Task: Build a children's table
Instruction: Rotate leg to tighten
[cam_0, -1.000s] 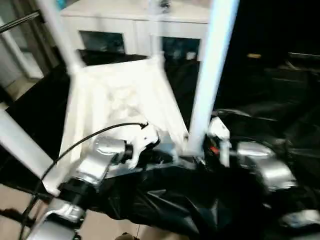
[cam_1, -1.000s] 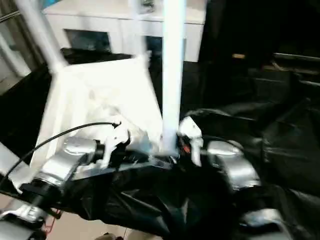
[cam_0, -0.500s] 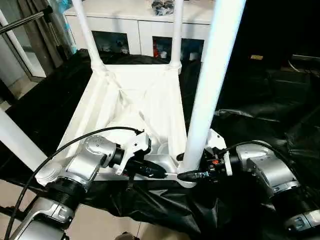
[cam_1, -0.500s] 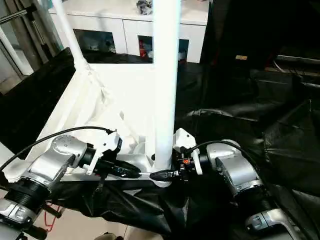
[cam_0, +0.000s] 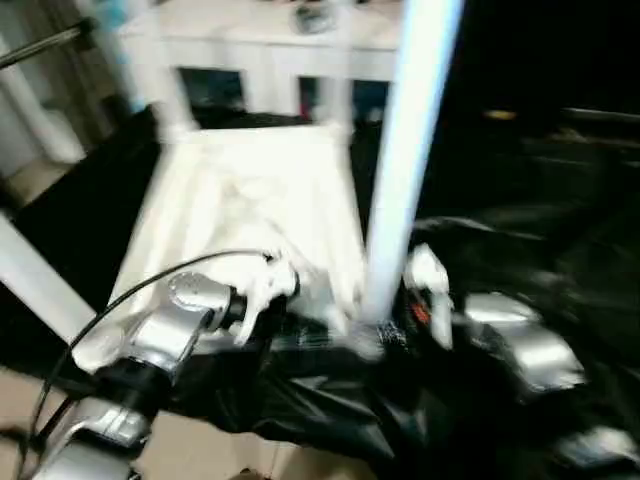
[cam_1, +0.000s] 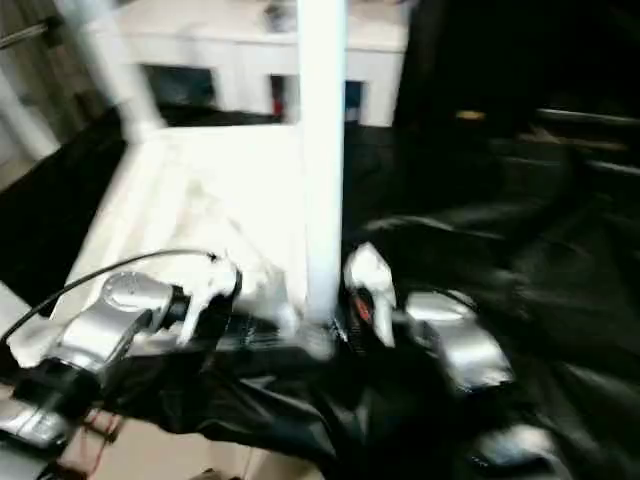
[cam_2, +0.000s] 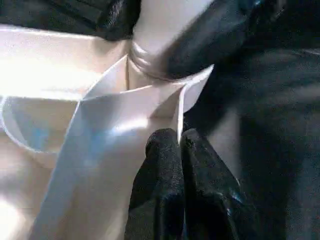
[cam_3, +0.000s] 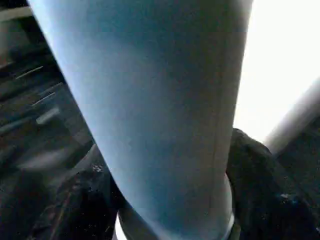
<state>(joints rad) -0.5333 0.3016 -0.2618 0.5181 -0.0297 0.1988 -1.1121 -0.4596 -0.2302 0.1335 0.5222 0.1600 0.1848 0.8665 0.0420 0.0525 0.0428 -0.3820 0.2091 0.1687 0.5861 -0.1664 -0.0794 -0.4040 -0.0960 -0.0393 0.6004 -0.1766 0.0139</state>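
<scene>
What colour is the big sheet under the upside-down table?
Black. The sheet under the white tabletop shows best in the left eye view.

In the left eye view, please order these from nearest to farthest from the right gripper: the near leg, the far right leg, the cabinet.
From the right gripper:
1. Near leg: right at the gripper, standing in the tabletop's near right corner.
2. Far right leg: at the tabletop's far right corner.
3. Cabinet: behind the table, at the back.

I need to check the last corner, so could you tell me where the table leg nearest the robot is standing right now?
In the head views, that leg stands upright in the near right corner of the upturned tabletop, between the left gripper and the right gripper, which closes around its base.
</scene>
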